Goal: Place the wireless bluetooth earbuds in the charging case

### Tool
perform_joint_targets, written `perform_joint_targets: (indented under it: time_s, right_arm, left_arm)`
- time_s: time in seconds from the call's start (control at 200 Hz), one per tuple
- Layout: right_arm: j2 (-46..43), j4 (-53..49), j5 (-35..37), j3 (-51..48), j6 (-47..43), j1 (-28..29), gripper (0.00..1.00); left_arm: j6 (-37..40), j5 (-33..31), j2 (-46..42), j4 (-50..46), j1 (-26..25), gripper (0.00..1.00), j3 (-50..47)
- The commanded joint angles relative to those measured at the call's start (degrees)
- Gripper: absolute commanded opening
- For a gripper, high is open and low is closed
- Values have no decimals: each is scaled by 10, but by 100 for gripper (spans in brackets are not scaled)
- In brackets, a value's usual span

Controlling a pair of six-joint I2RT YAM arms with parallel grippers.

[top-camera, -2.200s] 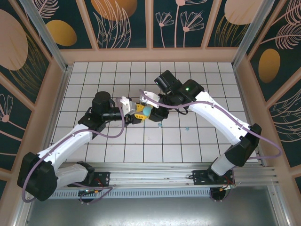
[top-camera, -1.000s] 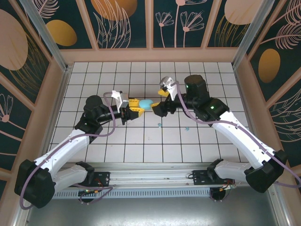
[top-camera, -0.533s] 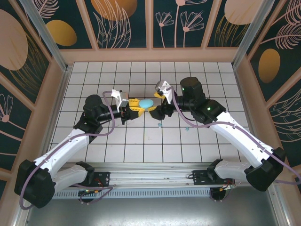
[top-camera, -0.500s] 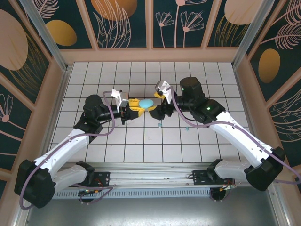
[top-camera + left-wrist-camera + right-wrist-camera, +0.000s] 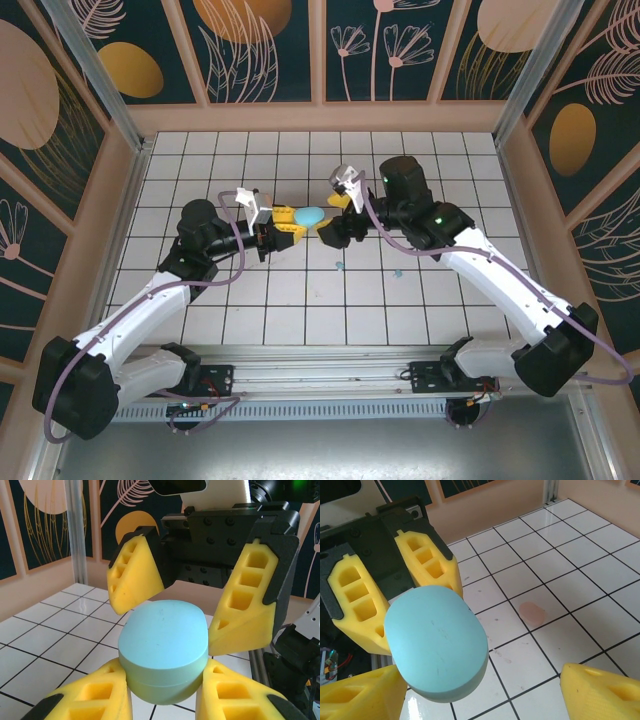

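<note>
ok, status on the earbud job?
Left gripper shut on closed teal-blue oval plastic case, off the table. Right gripper open, fingers flanking it, not closed on it. Two tiny teal plastic earbuds loose on white tiles. Nothing blocking.

You have the left gripper (image 5: 292, 224) blocking 9 o'clock of the blue case (image 5: 310, 215), the right gripper (image 5: 329, 214) blocking 3, open tiles (image 5: 300, 160) toward 12 and 2 teal earbuds (image 5: 340, 265) toward 5.
</note>
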Motion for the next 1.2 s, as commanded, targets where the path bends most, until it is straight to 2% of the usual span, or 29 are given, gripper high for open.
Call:
perform_joint_targets:
  time_s: [0.0, 0.235, 0.48, 0.906, 1.196]
  right_arm:
    - [9, 28, 0, 31, 25, -21, 80]
    - [20, 31, -30, 32, 39, -29, 79]
    - [40, 19, -15, 40, 56, -38, 78]
    - [55, -3, -36, 75, 119, -45, 74]
    - [35, 18, -47, 54, 134, -45, 74]
  left_arm:
    - [8, 40, 1, 7, -3, 16, 5]
    - [16, 39, 5, -3, -3, 16, 6]
    - [18, 38, 2, -5, -3, 16, 5]
    - [15, -14, -23, 11, -3, 16, -23]
    - [15, -54, -29, 13, -3, 16, -31]
